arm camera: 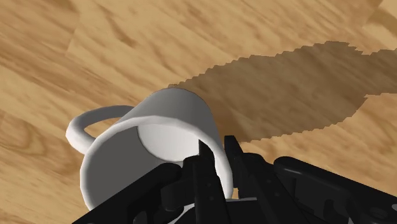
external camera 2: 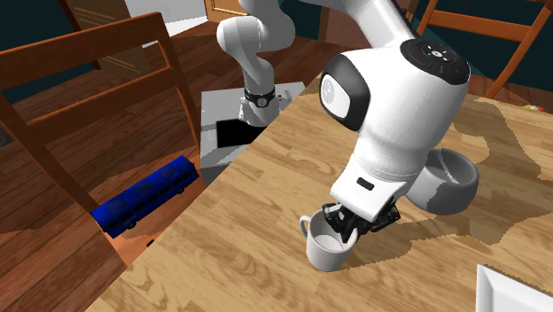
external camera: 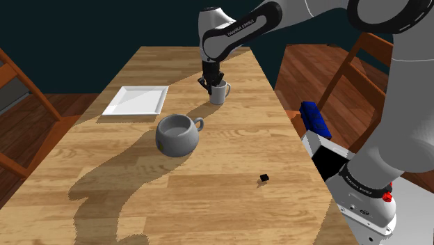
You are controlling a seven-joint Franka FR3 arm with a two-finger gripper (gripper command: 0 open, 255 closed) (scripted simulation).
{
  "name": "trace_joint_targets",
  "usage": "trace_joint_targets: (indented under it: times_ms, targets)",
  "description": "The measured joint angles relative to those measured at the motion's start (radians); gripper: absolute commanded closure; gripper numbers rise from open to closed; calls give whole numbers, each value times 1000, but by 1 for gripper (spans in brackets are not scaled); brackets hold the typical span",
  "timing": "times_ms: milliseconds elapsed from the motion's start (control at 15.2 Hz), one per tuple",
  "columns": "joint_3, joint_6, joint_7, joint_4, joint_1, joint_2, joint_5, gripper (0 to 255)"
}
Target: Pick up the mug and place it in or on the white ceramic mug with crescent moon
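A small white mug (external camera: pixel 220 93) stands upright on the wooden table (external camera: pixel 139 202), near the far end. My gripper (external camera: pixel 207 83) comes down on it from above and is shut on the mug's rim. In the wrist view one black finger (arm camera: pixel 202 162) is inside the mug (arm camera: pixel 153 140) and the other lies outside its wall, with the handle on the far side from the fingers. A larger, rounder grey-white mug (external camera: pixel 177 134) sits nearer the table's middle, apart from the gripper; it is also in the second exterior view (external camera 2: pixel 447 182), beyond the gripper (external camera 2: pixel 346 232) and small mug (external camera 2: pixel 326 250).
A white square plate (external camera: pixel 136 100) lies to the shoulder view's left of the mugs. A tiny black object (external camera: pixel 264 179) rests near the table's right edge. A blue toy bus (external camera 2: pixel 146 197) lies on a wooden chair (external camera 2: pixel 97 62) beside the table.
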Motion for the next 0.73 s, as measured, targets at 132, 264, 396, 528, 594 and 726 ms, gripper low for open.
trace_joint_targets:
  times_ms: [132,264,396,528,594,726]
  targets:
    - [1,-18,-1,7,0,-11,3,255]
    - [2,-39,-6,18,-2,-22,6,255]
    - [3,-60,-9,29,-2,-32,8,255]
    - [4,-83,-10,46,-1,-37,10,255]
    - [5,-94,-12,53,-2,-42,11,255]
    - [6,-118,-13,67,-1,-52,14,255]
